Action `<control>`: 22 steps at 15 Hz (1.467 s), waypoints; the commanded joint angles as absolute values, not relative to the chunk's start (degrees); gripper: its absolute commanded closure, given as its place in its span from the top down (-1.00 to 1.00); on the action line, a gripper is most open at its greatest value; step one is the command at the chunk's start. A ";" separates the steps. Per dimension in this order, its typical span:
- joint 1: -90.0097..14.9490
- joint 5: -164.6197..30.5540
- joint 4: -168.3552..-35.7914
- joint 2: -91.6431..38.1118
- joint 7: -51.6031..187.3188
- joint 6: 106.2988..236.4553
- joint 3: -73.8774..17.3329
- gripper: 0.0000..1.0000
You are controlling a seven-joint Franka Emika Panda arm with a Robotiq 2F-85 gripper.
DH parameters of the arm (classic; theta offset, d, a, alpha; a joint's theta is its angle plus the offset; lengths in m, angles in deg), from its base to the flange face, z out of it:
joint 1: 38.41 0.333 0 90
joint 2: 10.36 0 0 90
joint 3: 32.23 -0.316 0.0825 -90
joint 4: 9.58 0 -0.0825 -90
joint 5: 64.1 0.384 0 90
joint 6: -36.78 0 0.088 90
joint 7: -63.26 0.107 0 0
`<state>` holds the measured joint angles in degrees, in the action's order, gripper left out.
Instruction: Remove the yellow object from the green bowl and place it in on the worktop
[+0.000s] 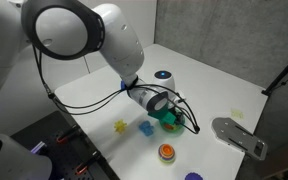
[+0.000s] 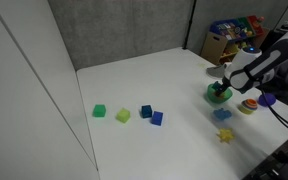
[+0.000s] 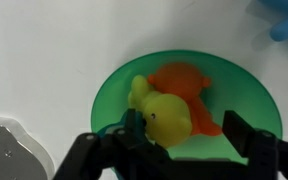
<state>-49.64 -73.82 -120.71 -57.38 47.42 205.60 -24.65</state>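
Hovering over the green bowl (image 3: 106, 100), the gripper (image 3: 184, 135) is standing open, its jaws straddling the yellow object (image 3: 164, 115), which is lying inside the bowl against an orange-red piece (image 3: 179, 78). The object is looking smooth, rounded and light (probably slippery plastic), so pinching across its plump middle is seeming safest.

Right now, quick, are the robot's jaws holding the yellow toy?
Gripper: jaws open on either side of the yellow object in the green bowl, not closed on it.
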 commanded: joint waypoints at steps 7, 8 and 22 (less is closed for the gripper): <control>-46.54 -75.32 -121.44 -56.69 49.03 206.30 -20.94 -0.65; -46.38 -75.29 -121.77 -56.10 48.98 205.90 -20.88 -0.70; -51.99 -70.69 -132.29 -36.31 43.71 193.22 -30.26 -0.72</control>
